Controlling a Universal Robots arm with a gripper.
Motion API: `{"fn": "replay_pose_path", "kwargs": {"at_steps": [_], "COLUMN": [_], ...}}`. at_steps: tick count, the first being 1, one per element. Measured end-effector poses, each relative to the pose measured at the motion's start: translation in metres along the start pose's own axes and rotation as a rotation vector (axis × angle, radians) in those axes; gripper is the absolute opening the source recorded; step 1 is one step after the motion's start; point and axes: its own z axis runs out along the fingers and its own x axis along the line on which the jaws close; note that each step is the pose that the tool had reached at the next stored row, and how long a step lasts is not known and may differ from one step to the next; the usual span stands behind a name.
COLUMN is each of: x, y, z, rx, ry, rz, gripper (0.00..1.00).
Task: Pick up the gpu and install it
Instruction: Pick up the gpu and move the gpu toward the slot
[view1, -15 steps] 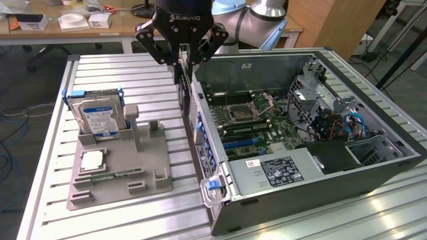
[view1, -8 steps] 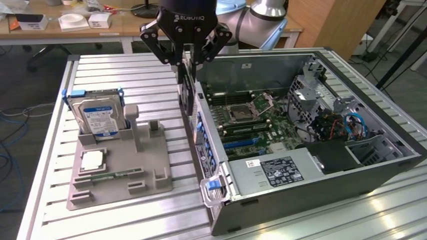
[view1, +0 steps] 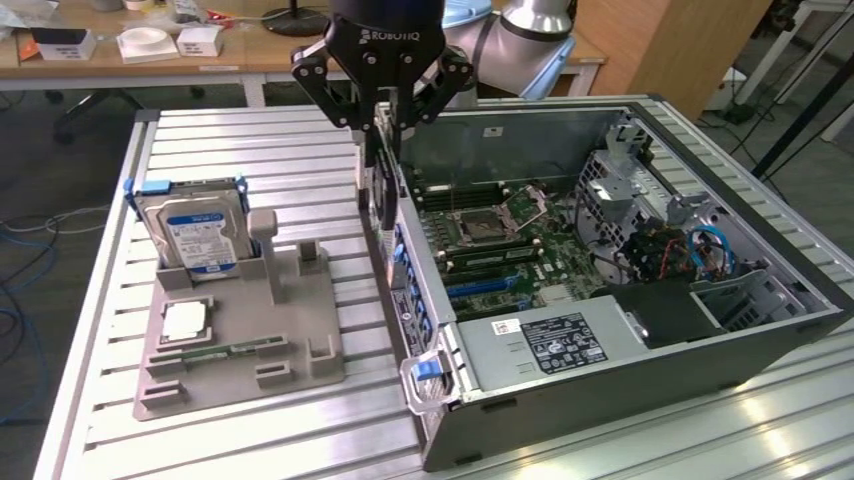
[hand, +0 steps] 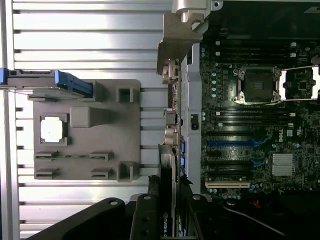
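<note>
The gpu (view1: 384, 190) hangs on edge, a thin dark card with its long side pointing down. My gripper (view1: 386, 120) is shut on its upper end. The card hovers over the rear wall of the open computer case (view1: 747, 350), at the exterior view's left of the motherboard (view1: 534, 240). In the wrist view the gpu (hand: 167, 160) shows edge-on between the gripper (hand: 169, 197) fingers, above the case's wall with its rear ports. The blue expansion slots (hand: 232, 142) lie a short way inside the case from it.
A grey parts fixture (view1: 287, 320) sits on the slatted aluminium table, at the exterior view's left of the case. It holds an upright hard drive (view1: 198, 235), a processor chip (view1: 184, 320) and a green memory stick (view1: 220, 350). A power supply (view1: 561, 340) fills the case's near end.
</note>
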Motion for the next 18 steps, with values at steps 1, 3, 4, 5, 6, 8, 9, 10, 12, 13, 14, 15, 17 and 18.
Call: {"fn": "replay_pose_path", "kwargs": {"at_steps": [1, 3, 4, 5, 6, 8, 9, 10, 12, 13, 14, 15, 17, 18], "x": [-0.001, -0.004, -0.006, -0.008, -0.009, -0.013, -0.015, -0.016, -0.019, -0.02, -0.022, -0.023, -0.026, -0.028], "y": [0.0001, 0.0001, 0.0002, 0.0002, 0.0003, 0.0004, 0.0004, 0.0005, 0.0005, 0.0006, 0.0006, 0.0007, 0.0007, 0.0008], "z": [0.0, 0.0, 0.0001, 0.0, 0.0, 0.0001, 0.0001, 0.0001, 0.0002, 0.0002, 0.0002, 0.0002, 0.0002, 0.0002], "rx": [0.0, 0.0, 0.0, 0.0001, 0.0001, 0.0, 0.0, 0.0, -0.0001, 0.0, 0.0, -0.0001, 0.0, 0.0], "ry": [0.0, 0.0, 0.0, 0.0001, 0.0001, 0.0, 0.0001, 0.0, 0.0, 0.0001, 0.0, 0.0, 0.0001, 0.0], "rz": [0.0, 0.0, 0.0, 0.0, 0.0, 0.0, 0.0, 0.0, 0.0, 0.0, 0.0, 0.0, 0.0, 0.0], "gripper": [0.26, 0.26, 0.26, 0.26, 0.26, 0.26, 0.26, 0.26, 0.26, 0.26, 0.26, 0.26, 0.26, 0.26]}}
